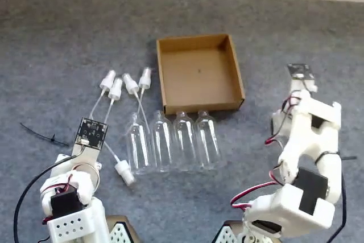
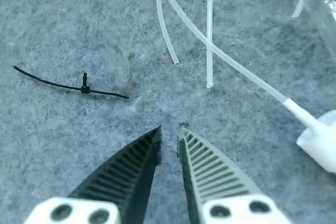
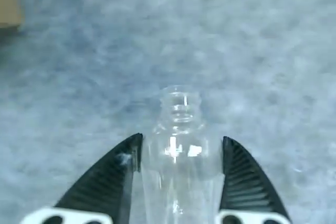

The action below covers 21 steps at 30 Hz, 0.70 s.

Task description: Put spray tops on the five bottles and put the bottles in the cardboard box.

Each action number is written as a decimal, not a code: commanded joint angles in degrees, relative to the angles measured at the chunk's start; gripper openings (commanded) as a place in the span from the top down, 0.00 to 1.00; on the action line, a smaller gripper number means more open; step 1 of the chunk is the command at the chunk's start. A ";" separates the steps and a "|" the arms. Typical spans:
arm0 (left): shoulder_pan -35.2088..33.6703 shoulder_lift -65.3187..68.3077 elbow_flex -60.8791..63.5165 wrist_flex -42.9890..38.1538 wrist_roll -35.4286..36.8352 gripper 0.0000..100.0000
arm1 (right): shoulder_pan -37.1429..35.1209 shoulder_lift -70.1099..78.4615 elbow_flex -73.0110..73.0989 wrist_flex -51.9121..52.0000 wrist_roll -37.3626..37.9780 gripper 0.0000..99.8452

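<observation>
Four clear bottles [image 1: 170, 139] lie side by side in front of the open cardboard box [image 1: 238, 78]. Four white spray tops [image 1: 126, 82] with long tubes lie left of the box, and a fifth spray top [image 1: 123, 172] lies nearer the left arm. My right gripper [image 3: 181, 141] is shut on a fifth clear bottle [image 3: 180, 124], neck pointing away, over the grey mat right of the box. My left gripper [image 2: 169, 132] is slightly open and holds nothing, just above the mat near the tube ends [image 2: 209, 51] and the fifth spray top [image 2: 320, 140].
A black zip tie [image 1: 42, 136] lies on the mat at the left, also in the left wrist view [image 2: 79, 86]. The box [image 1: 199, 72] has nothing inside. Grey carpet-like mat covers the table [image 1: 68, 38], with free room at the far left and far right.
</observation>
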State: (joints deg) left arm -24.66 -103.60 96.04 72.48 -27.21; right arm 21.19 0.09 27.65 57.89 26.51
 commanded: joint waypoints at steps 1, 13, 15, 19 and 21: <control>0.92 -0.04 1.10 -1.41 -0.35 0.94 | 3.38 -0.40 -2.77 -1.98 0.09 0.88; 0.92 -0.04 1.10 -1.41 -0.35 0.94 | 4.00 -0.75 -2.68 -1.80 3.25 0.82; 0.92 -0.04 1.10 -1.41 -0.35 0.94 | 4.00 -0.75 -2.68 -1.80 3.34 0.78; 0.92 -0.04 1.10 -1.41 -0.35 0.94 | 4.00 -0.75 -2.59 -1.36 6.59 0.77; 0.92 -0.04 1.10 -1.41 -0.35 0.94 | 4.00 -0.75 -2.68 0.57 8.79 0.77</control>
State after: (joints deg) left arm -24.66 -103.60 96.04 72.48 -27.21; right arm 24.44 0.09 27.65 57.10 31.43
